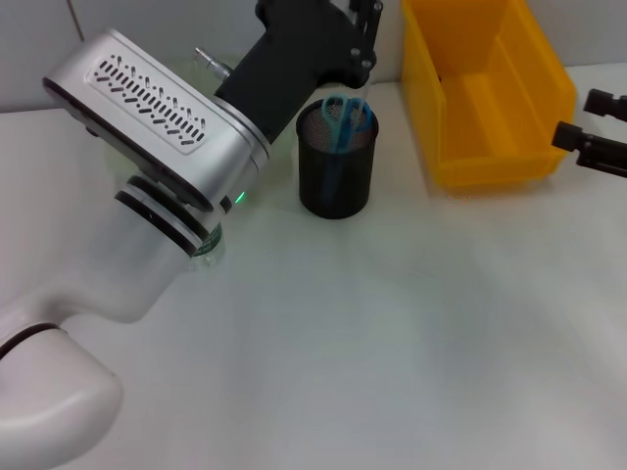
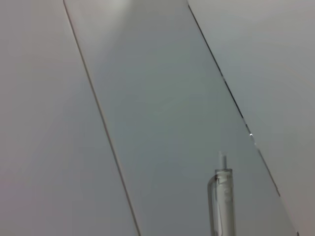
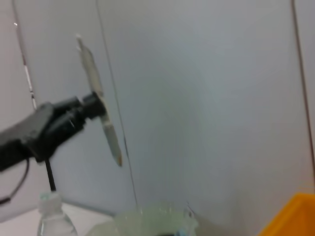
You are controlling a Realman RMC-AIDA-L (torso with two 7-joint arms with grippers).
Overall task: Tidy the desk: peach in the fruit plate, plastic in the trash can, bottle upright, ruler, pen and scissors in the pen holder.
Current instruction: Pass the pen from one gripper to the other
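So the pen is up in the air, pinched in the left gripper, which is closed on its middle, roughly over the black mesh pen holder. Judging by that, the pen's the item in hand and just needs dropping in. Blue scissors already sit inside the holder; can't make out a ruler in there. The bottle stands upright left of the holder, mostly hidden behind the arm. The yellow bin sits right of the holder, and the right gripper is moving beyond it; it's open. Peach, plate and plastic aren't clearly visible.
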